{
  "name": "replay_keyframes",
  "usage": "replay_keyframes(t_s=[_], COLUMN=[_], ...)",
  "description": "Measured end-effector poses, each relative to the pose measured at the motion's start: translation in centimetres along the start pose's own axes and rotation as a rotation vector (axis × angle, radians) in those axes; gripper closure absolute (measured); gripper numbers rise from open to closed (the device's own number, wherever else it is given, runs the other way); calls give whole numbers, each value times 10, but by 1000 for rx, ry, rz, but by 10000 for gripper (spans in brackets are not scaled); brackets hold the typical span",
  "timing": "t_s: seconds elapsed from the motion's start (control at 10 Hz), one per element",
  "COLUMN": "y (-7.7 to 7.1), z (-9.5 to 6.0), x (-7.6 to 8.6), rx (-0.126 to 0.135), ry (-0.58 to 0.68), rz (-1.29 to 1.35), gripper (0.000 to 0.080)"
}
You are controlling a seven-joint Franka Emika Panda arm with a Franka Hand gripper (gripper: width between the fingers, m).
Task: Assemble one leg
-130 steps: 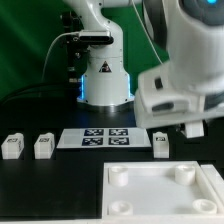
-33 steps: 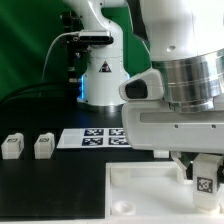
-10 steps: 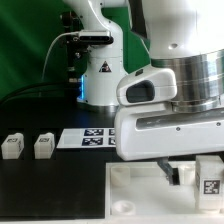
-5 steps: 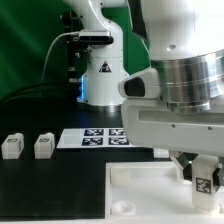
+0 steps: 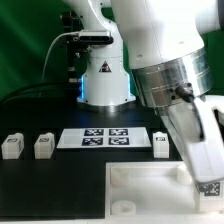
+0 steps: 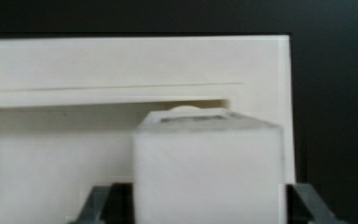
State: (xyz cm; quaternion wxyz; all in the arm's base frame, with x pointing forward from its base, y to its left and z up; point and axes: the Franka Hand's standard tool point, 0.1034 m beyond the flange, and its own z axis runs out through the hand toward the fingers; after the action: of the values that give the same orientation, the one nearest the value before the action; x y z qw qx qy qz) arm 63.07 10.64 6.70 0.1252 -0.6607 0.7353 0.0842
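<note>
My gripper (image 5: 208, 182) is shut on a leg (image 5: 210, 187), a white chunky block with a black-and-white tag, held over the tabletop's (image 5: 140, 186) corner at the exterior view's right. In the wrist view the leg (image 6: 208, 160) fills the space between my two dark fingers (image 6: 101, 202), standing upright over the white tabletop (image 6: 105, 70). A rounded socket rim (image 6: 190, 108) shows just behind the leg's top. Three more legs lie on the black table: two at the exterior view's left (image 5: 12, 146) (image 5: 43, 146) and one beside the marker board (image 5: 161, 143).
The marker board (image 5: 100, 137) lies flat behind the tabletop. The robot's base (image 5: 103, 75) stands at the back with cables beside it. My arm's large white body (image 5: 165, 60) covers the upper part of the exterior view's right.
The wrist has turned and the hand has tilted, so it no longer hides the marker board and the leg beside it. The held leg has come over the tabletop corner, a little lower.
</note>
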Motion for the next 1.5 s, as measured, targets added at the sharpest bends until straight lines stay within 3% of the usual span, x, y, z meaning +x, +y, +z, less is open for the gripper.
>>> replay_keyframes(t_s=[0.3,0.4,0.5,0.6,0.7,0.8,1.1,1.2,1.4,1.5], y=[0,0,2,3,0,0,1,-2,-3,-3], z=[0,0,1,0,-3,-1,-1,-3,-3,-3], x=[-3,-4,-8,-10,-13,-11,-10,-12,-12,-12], rx=[5,4,-1,-19,-31,-27,-47,-97,-98,-99], ry=[2,2,7,19,35,32,35,75,79,79], rz=[136,67,-24,-248,-466,-521,-899,-1119,-1163,-1165], gripper=[508,416,263,263,176,155,151,150,193,329])
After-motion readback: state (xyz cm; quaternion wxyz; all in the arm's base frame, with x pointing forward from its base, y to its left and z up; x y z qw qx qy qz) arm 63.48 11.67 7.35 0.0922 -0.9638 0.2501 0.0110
